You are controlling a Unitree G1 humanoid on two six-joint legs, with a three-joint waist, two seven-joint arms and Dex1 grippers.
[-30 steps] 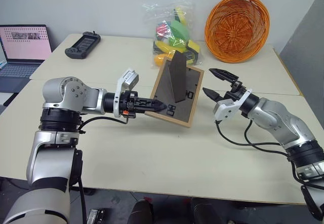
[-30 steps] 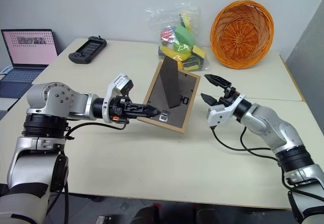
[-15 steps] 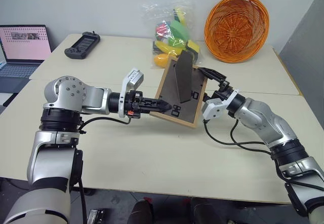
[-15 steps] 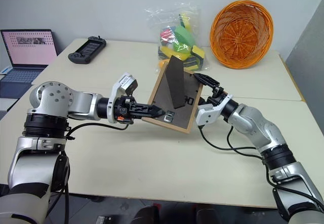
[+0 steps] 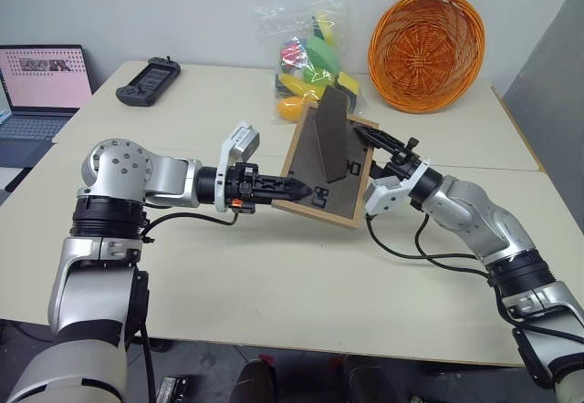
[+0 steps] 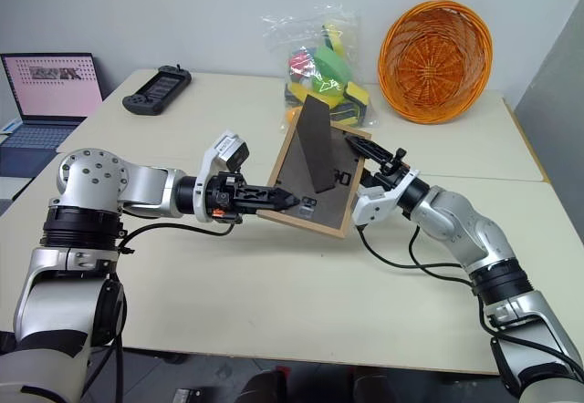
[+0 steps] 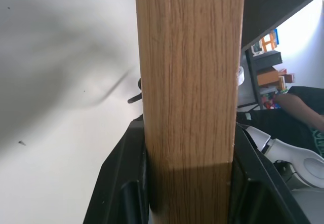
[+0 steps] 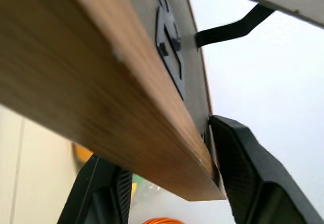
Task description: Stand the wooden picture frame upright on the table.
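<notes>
- Since a second ago, your right pincer (image 5: 376,146) has moved left from a wide-open stance clear of the frame, and its fingers now sit on either side of the right edge of the wooden picture frame (image 5: 327,168).
- Your right pincer's fingers have narrowed around that edge; in the right wrist view the wood runs between the two black fingers (image 8: 243,168), but you cannot tell whether they press on it yet.
- Your left pincer (image 5: 290,187) keeps its grip on the frame's lower left edge, clamped narrow on the wood, with a black finger (image 7: 121,183) on either side in the left wrist view.
- You are holding the frame above the tabletop (image 5: 274,275), tilted, with its dark back panel towards you and its fold-out stand (image 5: 330,134) swung out.
- You can see black clips (image 5: 321,196) near the lower edge of the back panel.
- Behind the frame on the tabletop, you have a clear bag of colourful items (image 5: 315,56).
- Far right, an orange wicker basket (image 5: 426,50) leans against the wall.
- Far left, you see a black handheld device (image 5: 149,79), and beyond it a laptop (image 5: 41,84) on a separate surface.
</notes>
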